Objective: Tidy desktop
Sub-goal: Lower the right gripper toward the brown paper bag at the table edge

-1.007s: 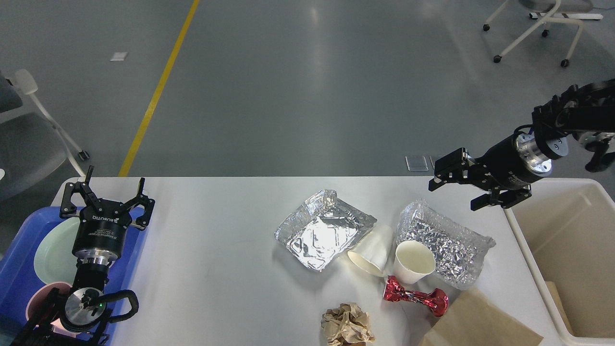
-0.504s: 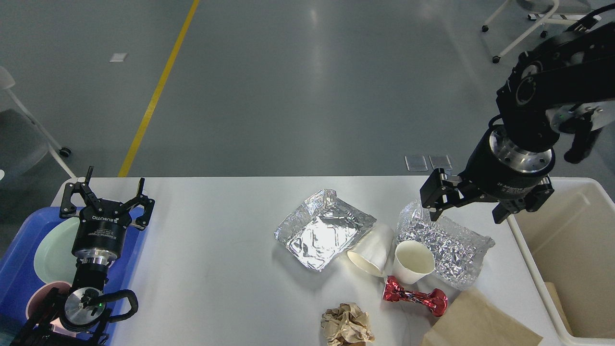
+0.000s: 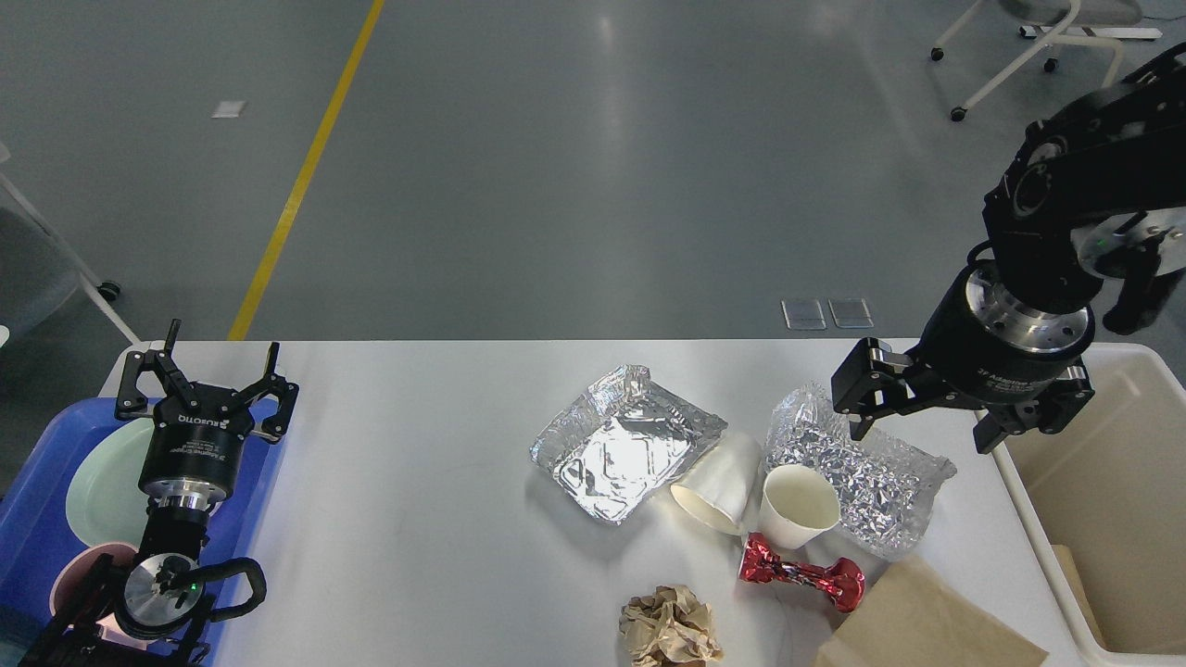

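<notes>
The white desktop holds litter on its right half. There is a flat foil tray, a paper cup on its side, an upright paper cup and a crumpled foil container. Nearer the front lie a red foil wrapper, a crumpled brown paper ball and a brown paper bag. My right gripper is open and empty, pointing down high above the far right end of the crumpled foil container. My left gripper is open and empty over the blue tray's right edge.
A blue tray at the left end holds a pale green plate and a pink cup. A cream plastic bin stands at the table's right end. An office chair stands on the floor beyond.
My right arm has swung in from the far right and turned its open gripper downward over the crumpled foil container. The left arm and the litter have not moved.
</notes>
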Available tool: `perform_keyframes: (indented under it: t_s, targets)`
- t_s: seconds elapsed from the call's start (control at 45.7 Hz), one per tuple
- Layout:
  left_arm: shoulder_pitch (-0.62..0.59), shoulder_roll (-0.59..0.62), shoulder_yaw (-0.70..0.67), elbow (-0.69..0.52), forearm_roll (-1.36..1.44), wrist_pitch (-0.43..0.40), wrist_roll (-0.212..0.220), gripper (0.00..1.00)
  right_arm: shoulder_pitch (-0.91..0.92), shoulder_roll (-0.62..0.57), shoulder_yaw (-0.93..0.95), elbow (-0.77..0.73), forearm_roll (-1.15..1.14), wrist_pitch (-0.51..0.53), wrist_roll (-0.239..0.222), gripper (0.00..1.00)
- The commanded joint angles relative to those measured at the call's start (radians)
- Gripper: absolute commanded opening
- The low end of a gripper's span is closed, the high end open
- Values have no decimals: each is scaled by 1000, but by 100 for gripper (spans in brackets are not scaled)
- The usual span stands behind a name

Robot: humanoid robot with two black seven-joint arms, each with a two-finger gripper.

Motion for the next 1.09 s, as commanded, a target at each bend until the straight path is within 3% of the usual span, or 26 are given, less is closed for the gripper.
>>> perform_keyframes:
  t_s: [0.0, 0.241, 1.073]
  targets:
    - [0, 0, 0, 0, 0, 1, 1, 96, -38, -3, -6, 0, 1, 0, 0, 100]
    - [0, 0, 0, 1, 0, 1, -1, 96, -50, -163, -12, -2, -40, 9, 0, 100]
    - [1, 0, 0, 0, 0, 0, -1, 96, -50, -112, 6, 3, -56, 15, -1, 100]
